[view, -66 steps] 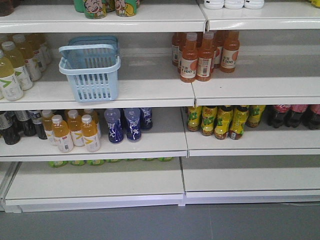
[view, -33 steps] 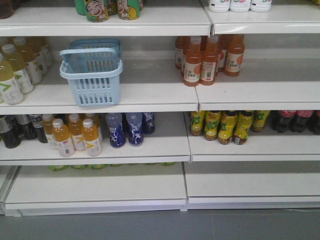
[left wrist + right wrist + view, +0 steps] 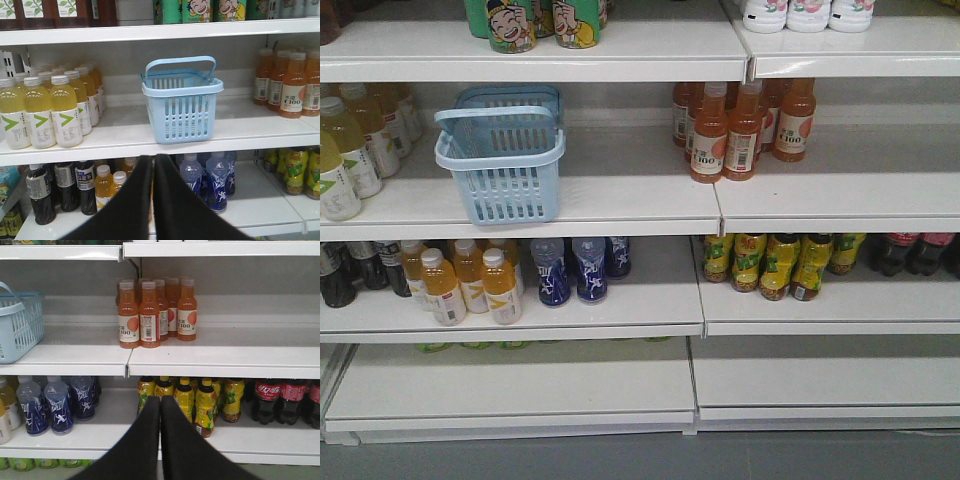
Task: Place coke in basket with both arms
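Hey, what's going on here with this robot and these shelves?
Nothing is being handled yet. The robot faces stocked store shelves with the left pincer and the right pincer both shut and empty, short of the goods. The light blue basket stands on the middle shelf, apparently empty. The coke bottles sit on the lower shelf, off to the right, untouched.

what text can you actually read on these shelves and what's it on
"C100": orange bottles, middle shelf.
Green "V": pale yellow bottles.
Red labels of the coke bottles: white script, too blurred to read.
Blue bottles, cans, small print: unreadable.
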Controlling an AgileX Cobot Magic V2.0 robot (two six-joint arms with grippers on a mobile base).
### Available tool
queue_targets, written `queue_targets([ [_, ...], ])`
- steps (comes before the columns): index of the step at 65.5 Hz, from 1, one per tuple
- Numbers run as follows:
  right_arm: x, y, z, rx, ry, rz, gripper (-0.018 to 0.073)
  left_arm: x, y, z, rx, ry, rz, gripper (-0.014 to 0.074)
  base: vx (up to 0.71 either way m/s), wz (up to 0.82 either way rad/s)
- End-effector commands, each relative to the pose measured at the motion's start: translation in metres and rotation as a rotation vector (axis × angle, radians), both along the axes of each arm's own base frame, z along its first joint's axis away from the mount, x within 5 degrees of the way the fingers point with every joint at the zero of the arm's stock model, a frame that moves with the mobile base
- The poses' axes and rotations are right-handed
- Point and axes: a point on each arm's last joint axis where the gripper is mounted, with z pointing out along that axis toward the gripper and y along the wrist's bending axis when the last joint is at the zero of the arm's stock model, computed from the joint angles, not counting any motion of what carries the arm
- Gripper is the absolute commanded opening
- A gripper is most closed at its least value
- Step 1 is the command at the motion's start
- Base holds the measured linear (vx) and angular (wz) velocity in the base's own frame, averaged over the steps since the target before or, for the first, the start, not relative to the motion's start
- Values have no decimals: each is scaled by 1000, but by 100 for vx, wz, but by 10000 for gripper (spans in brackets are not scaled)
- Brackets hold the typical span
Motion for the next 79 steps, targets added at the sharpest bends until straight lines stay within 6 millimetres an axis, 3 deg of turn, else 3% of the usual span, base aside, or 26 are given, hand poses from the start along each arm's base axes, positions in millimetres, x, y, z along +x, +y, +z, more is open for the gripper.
queue_targets([
  [1,0,0,2,-5,-74,4,-9,-2,-1,6,-14,-88,-17,-8,6,1],
  [79,0,0,2,-5,-74,4,-9,-2,-1,6,-14,-88,-17,-8,4,1],
])
